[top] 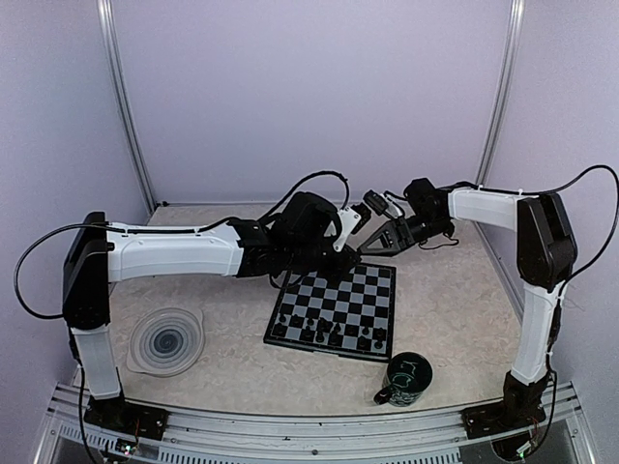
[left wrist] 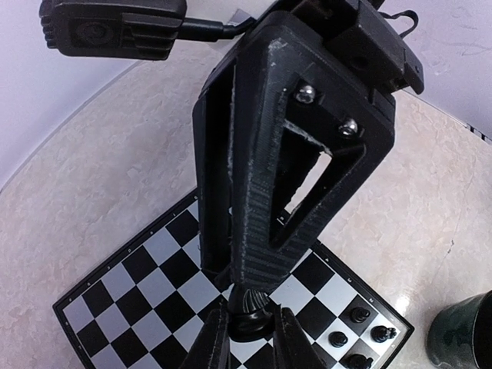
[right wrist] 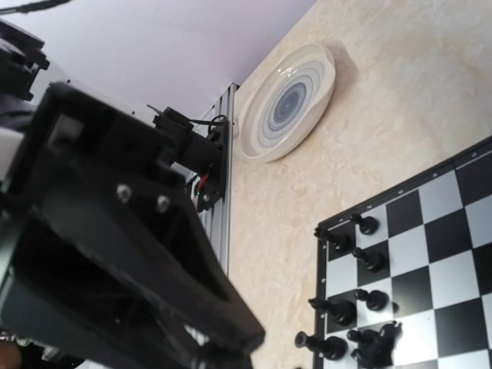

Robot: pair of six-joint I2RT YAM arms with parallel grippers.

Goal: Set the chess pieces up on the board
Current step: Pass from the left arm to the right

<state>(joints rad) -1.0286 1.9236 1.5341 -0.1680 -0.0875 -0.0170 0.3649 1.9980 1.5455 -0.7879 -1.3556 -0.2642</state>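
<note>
Beige bench (top: 455, 300), lilac walls. The board (top: 353, 290) lies mid-bench, with pieces (top: 329, 335) lining its near edge. Over its far edge the left claw (left wrist: 249, 327) grips one piece (left wrist: 250, 311). The right claw (left wrist: 244, 278) meets it, but I cannot tell if it is clamped.

My right gripper (left wrist: 244, 283) covers the middle of the board (left wrist: 131, 292) and the top of the chess piece (left wrist: 247, 317) between my left fingers (left wrist: 211, 346). The mug (left wrist: 465, 338) is cut off on the right.
</note>
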